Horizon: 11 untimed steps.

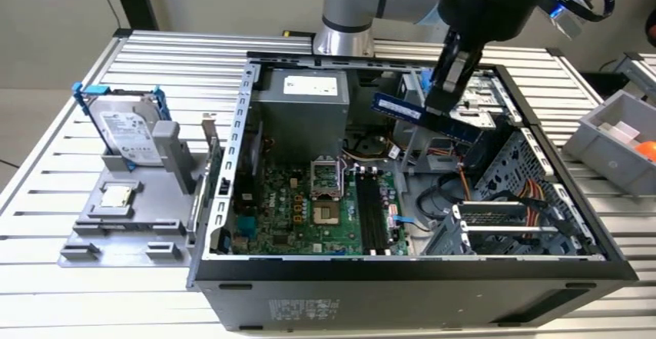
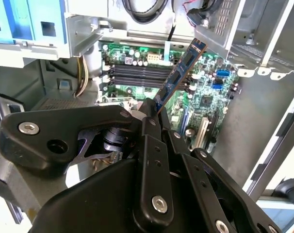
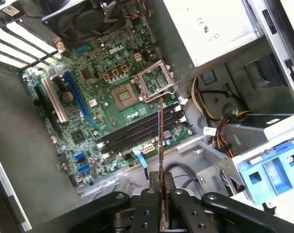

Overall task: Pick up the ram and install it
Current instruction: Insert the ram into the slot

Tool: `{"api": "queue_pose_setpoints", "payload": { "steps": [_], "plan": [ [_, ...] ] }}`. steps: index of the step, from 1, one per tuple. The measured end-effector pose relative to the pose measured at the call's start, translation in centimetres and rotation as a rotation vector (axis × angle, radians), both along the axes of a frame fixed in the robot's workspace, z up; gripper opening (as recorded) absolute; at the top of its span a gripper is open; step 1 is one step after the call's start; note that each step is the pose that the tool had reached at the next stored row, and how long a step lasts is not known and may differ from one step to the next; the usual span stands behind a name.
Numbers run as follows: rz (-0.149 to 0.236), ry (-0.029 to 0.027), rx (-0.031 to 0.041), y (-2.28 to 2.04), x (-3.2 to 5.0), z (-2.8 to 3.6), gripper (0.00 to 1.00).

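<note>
**Ram held above an open computer case**

A slatted metal table [image 1: 51, 147] carries the open case [image 1: 410, 297], with a green board [image 1: 307, 216] lying flat inside. On the exterior view's left, a grey stand [image 1: 123, 220] holds a hard drive [image 1: 128, 127]. On its right is a grey bin [image 1: 604, 135]. The gripper [image 1: 443, 104] is clenched on the ram [image 1: 395, 108], which is tilted over the far part of the case, clear of the dark slots [image 1: 371, 212].
</note>
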<state>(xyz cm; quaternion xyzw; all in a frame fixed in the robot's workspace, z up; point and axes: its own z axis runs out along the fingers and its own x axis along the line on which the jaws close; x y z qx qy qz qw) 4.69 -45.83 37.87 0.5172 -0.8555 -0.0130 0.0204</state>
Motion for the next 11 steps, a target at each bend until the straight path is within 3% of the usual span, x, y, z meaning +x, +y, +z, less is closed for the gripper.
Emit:
{"api": "queue_pose_setpoints", "payload": {
  "steps": [11],
  "plan": [
    [-0.082,0.0005,-0.0001,-0.35,0.0,0.0,0.0]
  ]
}}
